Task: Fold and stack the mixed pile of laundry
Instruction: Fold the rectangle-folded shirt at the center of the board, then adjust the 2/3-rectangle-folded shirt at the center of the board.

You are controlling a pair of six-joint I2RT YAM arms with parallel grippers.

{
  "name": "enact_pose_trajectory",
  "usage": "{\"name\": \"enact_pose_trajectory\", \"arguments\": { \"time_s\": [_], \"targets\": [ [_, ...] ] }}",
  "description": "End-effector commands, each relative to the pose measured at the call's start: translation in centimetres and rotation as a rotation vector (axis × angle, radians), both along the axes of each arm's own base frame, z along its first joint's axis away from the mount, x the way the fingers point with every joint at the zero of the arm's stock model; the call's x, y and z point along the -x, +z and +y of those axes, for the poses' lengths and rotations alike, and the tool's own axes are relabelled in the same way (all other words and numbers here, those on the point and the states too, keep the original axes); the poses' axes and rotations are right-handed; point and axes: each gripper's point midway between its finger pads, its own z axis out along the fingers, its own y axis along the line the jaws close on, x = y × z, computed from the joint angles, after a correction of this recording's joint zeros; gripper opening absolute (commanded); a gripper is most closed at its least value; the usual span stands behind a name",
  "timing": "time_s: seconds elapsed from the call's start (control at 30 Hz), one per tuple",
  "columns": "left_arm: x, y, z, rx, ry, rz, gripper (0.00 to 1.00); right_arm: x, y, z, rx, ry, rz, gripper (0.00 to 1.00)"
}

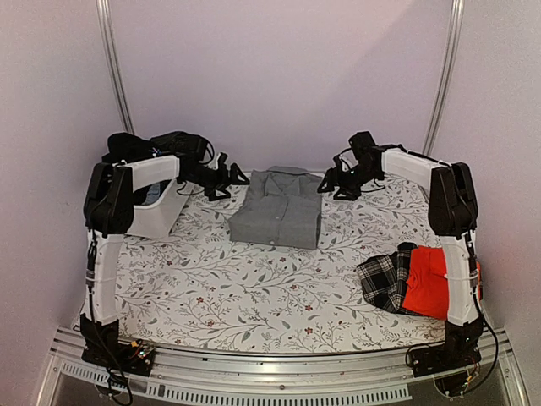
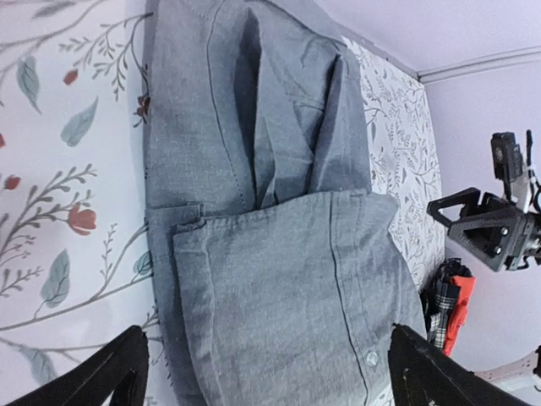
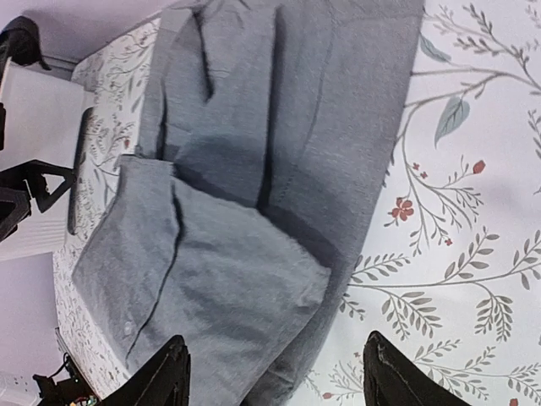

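**Container**
- White tub [image 1: 158, 213]: stands on the counter [image 1: 254, 292] to the left of the grey shirt [image 1: 277, 208], partly hidden by the left arm. A sliver of blue shows at its opening, and a black mass lies over its top. Neither can be identified from here.

**Task items**
- Grey shirt: folded into a flat rectangle, collar at the far end, lying at the far middle of the counter.
- Plaid cloth [image 1: 383, 281]: crumpled, near and to the right of the grey shirt, well apart from it.
- Red shirt [image 1: 425, 283]: touching the plaid cloth on the side away from the grey shirt, partly behind the right arm.

**Tools**
- Left tool [image 1: 226, 180]: just off the grey shirt's far left corner. It is released, fingers spread wide with nothing between them.
- Right tool [image 1: 331, 181]: just off the grey shirt's far right corner. It is also released, with its fingers apart and nothing gripped.

**View differences**
- Top view only: the grey shirt's whole outline and both arms.
- Left wrist view: the left tool [image 2: 270, 382] hangs over the grey shirt [image 2: 279, 279], where a button and stitched seams show on the folded panels. The right tool [image 2: 489, 233] is beyond the shirt, with slivers of plaid cloth [image 2: 438, 311] and red shirt [image 2: 461, 306] below it.
- Right wrist view: the right tool [image 3: 279, 381] is above the grey shirt [image 3: 254, 169], showing a tucked sleeve layer. The white tub [image 3: 38, 110] is seen beyond the shirt's far edge, its inside dark.
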Motion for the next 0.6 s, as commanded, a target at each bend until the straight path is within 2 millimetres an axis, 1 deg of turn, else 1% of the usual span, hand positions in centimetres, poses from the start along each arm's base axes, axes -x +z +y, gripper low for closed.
{"name": "enact_pose_trajectory", "arguments": {
  "time_s": [0.0,0.07,0.13,0.17,0.23,0.33,0.37,0.43,0.5,0.57],
  "targets": [
    [1.3,6.8,2.6,-0.037,-0.006,-0.156,0.99,1.6,9.3,2.6,-0.141,0.071,-0.138,0.7],
    [2.6,7.4,2.7,0.021,0.005,-0.164,1.0,3.4,9.5,4.6,-0.199,0.136,-0.116,0.7],
    [4.1,8.3,2.1,0.096,-0.021,-0.189,1.0,5.1,9.5,6.7,-0.25,0.193,-0.093,0.7],
    [4.8,8.4,1.5,0.121,-0.052,-0.186,1.0,5.9,9.2,7.8,-0.271,0.215,-0.072,0.69],
    [6.2,8.8,-0.6,0.134,-0.149,-0.189,1.0,7.3,9.3,9.9,-0.318,0.263,-0.049,0.69],
    [8.2,9.0,-3.7,0.163,-0.256,-0.213,1.0,8.6,8.3,12.2,-0.384,0.297,0.022,0.68],
    [8.9,8.5,-4.7,0.178,-0.277,-0.198,1.0,8.8,7.9,12.6,-0.406,0.305,0.042,0.68],
    [9.9,7.2,-6.1,0.199,-0.307,-0.143,1.0,9.5,6.2,13.2,-0.456,0.297,0.126,0.68],
    [11.0,5.6,-7.0,0.197,-0.327,-0.099,1.0,10.5,4.7,13.3,-0.506,0.286,0.2,0.68],
    [12.0,3.9,-7.3,0.198,-0.337,-0.053,1.0,11.5,3.4,13.3,-0.536,0.276,0.249,0.69]
  ]
}}
